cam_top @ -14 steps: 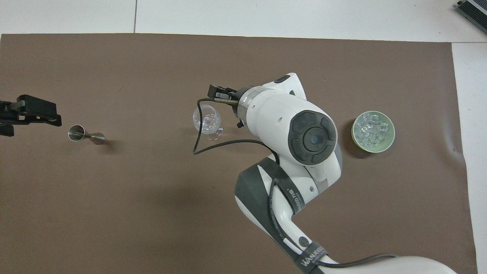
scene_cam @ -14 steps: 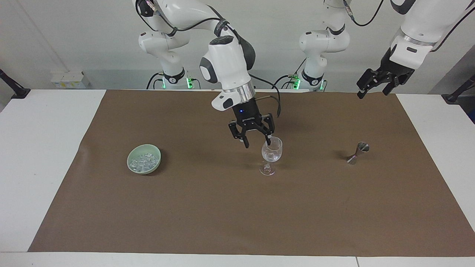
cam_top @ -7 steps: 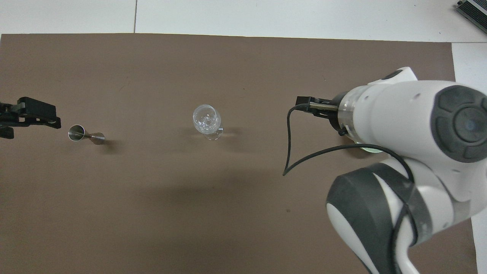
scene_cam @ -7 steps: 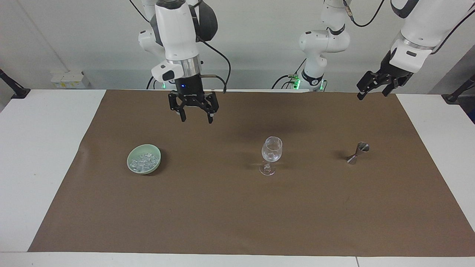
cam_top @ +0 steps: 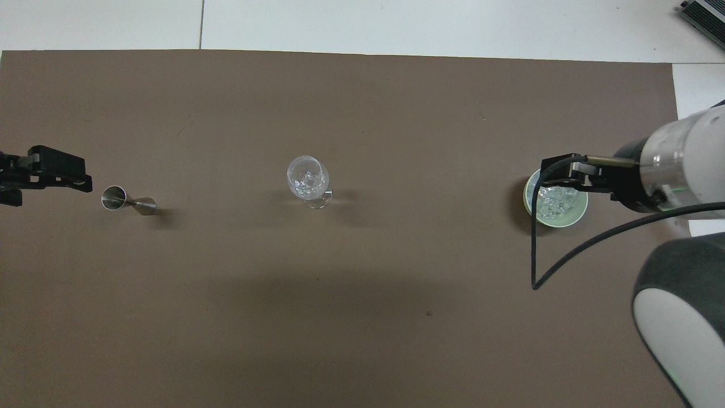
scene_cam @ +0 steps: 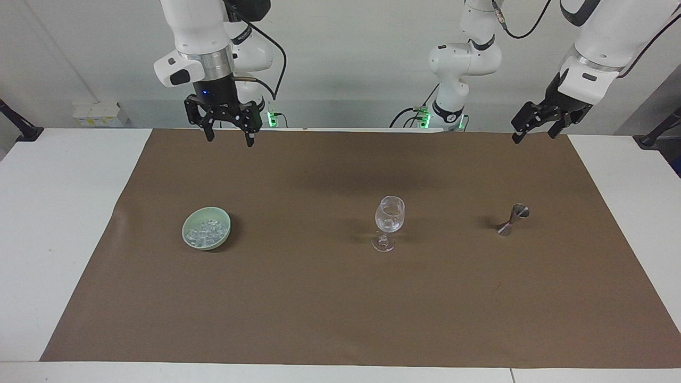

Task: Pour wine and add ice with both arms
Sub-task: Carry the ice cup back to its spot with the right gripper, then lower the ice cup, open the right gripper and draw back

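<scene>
Up high, the right gripper (scene_cam: 229, 135) hangs jaws wide, seemingly over the bowl (scene_cam: 207, 229) of ice (scene_cam: 208, 230). The left gripper (scene_cam: 534, 131) waits open at the mat's (scene_cam: 340, 298) edge, leaving the glass (scene_cam: 389, 221) unobstructed.

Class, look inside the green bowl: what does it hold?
The green bowl holds ice, a heap of small clear cubes. Overhead, the right end effector covers part of it; the bowl's bottom is hidden.

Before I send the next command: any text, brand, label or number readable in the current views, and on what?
None can be read.
Right gripper, raised over the mat's edge nearest the robots: only a blue light on its body, no legible marking.
Left gripper, waiting raised: no lettering shows.
Pale boxes by the wall: yellow marks, too small to read.
Stemmed glass, green bowl of ice, metal jigger: no markings.
</scene>
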### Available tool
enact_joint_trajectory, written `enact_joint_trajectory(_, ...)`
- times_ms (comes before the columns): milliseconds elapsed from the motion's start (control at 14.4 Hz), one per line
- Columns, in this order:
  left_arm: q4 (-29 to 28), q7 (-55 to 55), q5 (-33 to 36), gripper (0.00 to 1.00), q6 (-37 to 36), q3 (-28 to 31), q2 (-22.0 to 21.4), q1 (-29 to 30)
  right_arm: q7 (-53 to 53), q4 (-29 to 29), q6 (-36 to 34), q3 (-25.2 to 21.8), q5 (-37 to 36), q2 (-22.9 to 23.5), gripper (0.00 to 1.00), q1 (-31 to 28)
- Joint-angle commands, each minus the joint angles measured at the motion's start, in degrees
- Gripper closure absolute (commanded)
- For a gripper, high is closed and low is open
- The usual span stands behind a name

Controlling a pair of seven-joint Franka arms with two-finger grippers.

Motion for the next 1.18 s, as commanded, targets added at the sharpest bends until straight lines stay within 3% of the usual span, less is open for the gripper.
enact_joint_trajectory(0,-0.64,3.23,1.16,0.00,-0.34,-0.36,-0.61,0.42,-4.32,7.04,-4.75,0.47,1.12,4.09,0.00,-3.35)
enact_joint_trajectory(278,-1.17,2.97,1.16,0.00,-0.35,-0.54,-0.79,0.42,-6.89,7.31,-5.89,0.39,1.03,4.45,0.00,-5.12)
enact_joint_trajectory(694,-0.82,2.97,1.16,0.00,-0.34,-0.80,-1.40,0.42,-8.73,-1.64,-4.06,-0.05,0.95,-0.03,0.00,-5.03)
enact_joint_trajectory(1111,-1.43,2.53,1.16,0.00,-0.78,-0.46,-2.19,0.42,-9.78,-4.38,-0.36,-0.05,0.95,-1.09,0.00,-5.03)
